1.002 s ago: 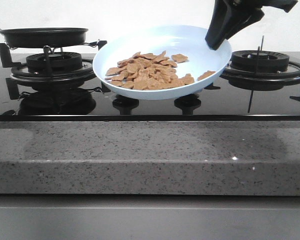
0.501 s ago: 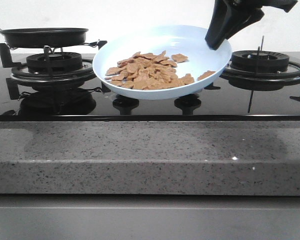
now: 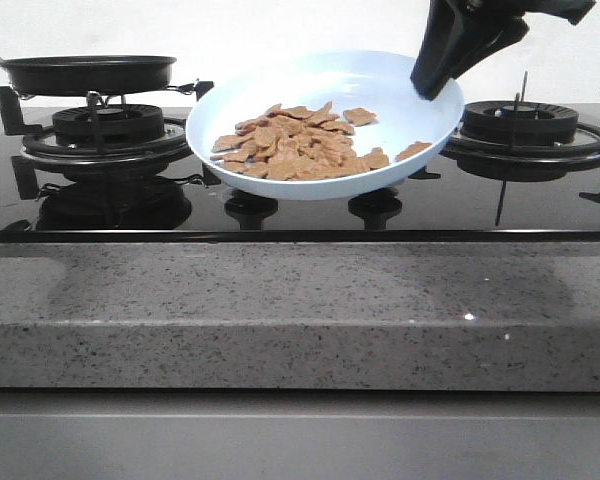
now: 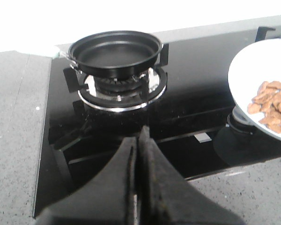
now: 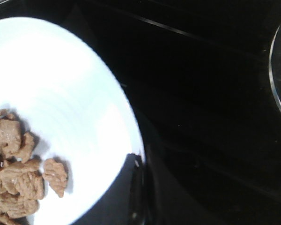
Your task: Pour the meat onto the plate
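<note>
We see the right gripper (image 3: 432, 85) pinching the plate (image 3: 280, 85) by its right rim, tilted above the stove's middle; the left gripper (image 4: 136, 140) sits pressed together, empty. The meat (image 3: 305, 145) is heaped on the plate's lower front side. We judge it light and loose, so grip the stiff, slick rim firmly.
</note>
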### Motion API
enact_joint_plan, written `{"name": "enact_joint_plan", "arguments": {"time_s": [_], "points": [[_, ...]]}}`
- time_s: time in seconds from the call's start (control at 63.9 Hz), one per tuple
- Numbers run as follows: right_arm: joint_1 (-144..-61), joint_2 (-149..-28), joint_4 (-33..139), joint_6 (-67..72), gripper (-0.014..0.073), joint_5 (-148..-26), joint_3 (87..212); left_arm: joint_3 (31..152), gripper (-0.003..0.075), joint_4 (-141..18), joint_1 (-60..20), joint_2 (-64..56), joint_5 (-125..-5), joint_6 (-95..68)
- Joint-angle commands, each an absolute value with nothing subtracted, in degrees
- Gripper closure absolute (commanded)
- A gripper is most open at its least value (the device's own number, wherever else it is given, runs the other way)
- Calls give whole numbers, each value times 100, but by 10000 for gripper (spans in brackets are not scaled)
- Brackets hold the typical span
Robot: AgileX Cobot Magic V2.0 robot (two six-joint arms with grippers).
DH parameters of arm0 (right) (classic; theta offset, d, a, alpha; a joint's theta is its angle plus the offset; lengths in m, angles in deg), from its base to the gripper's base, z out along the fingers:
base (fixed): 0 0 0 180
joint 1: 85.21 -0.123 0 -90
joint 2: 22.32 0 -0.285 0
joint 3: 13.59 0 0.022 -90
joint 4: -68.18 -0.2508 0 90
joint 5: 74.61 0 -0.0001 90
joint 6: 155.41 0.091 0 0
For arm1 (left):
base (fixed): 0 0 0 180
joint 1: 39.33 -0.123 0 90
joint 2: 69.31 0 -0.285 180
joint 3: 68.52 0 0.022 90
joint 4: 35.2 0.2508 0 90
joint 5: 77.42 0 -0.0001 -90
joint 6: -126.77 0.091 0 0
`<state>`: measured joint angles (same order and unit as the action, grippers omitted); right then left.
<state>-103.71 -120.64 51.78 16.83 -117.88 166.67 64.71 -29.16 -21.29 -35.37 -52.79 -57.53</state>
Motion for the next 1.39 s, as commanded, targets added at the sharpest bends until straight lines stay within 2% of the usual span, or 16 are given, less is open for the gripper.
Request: {"name": "enact_joint_plan", "arguments": {"time_s": [0.0,0.454,0.94,1.159,1.378], "points": [[-10363,-11804,5037,1655,664,-11489,16827,6614,741,-2889,-2078,-3522,-5805,-5813],[-10284,-11997,4950,1775,664,-11425,17196,6614,741,-2889,-2078,-3522,-5819,-5813],[-9662,-13749,4247,1835,664,-12095,19527,6614,741,-2889,-2078,-3522,-5819,-5813],[-9650,-14375,4241,1903,664,-12185,19763,6614,741,-2889,-2078,-3522,-5819,-5813],[-9650,-14501,4271,1903,643,-12264,19758,6614,741,-2889,-2078,-3522,-5819,-5813]]}}
